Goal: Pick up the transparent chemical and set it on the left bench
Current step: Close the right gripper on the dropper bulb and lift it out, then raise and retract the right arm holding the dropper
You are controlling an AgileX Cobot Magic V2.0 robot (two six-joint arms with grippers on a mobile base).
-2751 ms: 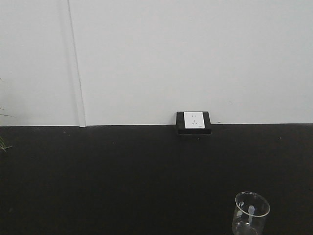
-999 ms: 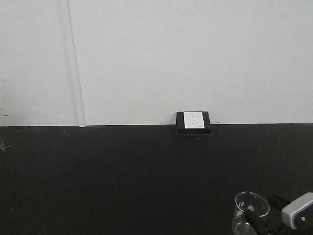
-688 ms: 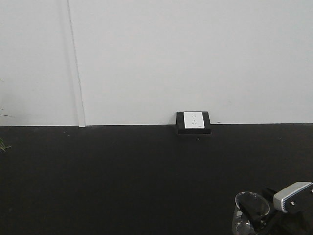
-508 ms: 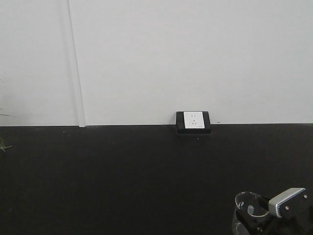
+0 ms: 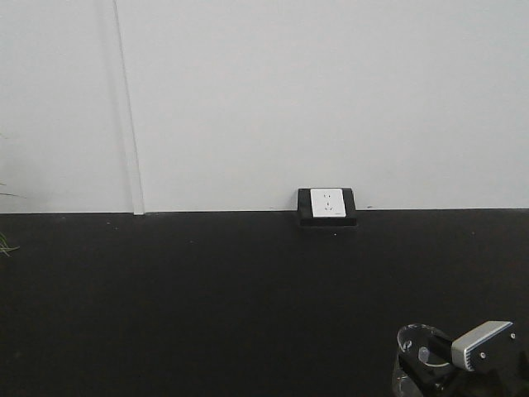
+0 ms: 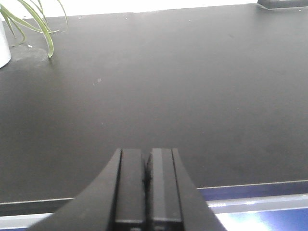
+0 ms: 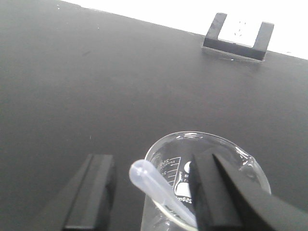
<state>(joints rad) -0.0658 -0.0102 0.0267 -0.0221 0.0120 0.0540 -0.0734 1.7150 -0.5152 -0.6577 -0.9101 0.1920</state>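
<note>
A clear glass 250 ml beaker point(image 7: 168, 166) with a plastic pipette point(image 7: 159, 187) leaning in it stands on the black bench at the lower right of the front view point(image 5: 423, 354). My right gripper point(image 7: 151, 190) is open at the beaker. Its left finger point(image 7: 94, 192) is left of the glass, apart from it. Its right finger point(image 7: 211, 192) overlaps the beaker's mouth in the wrist view. The pipette bulb sits between the fingers. In the front view the gripper point(image 5: 442, 376) is dark under its grey block point(image 5: 482, 343). My left gripper point(image 6: 147, 185) is shut and empty, near the bench's front edge.
A black-framed white wall socket point(image 5: 327, 206) sits at the back of the bench, and shows in the right wrist view point(image 7: 238, 36). A green plant point(image 6: 29, 21) in a white pot point(image 6: 2, 48) stands at the far left. The bench's front edge point(image 6: 250, 185) lies below the left gripper.
My right gripper came in from the lower right and moved left up to the beaker, sinking slightly. The beaker has not moved.
</note>
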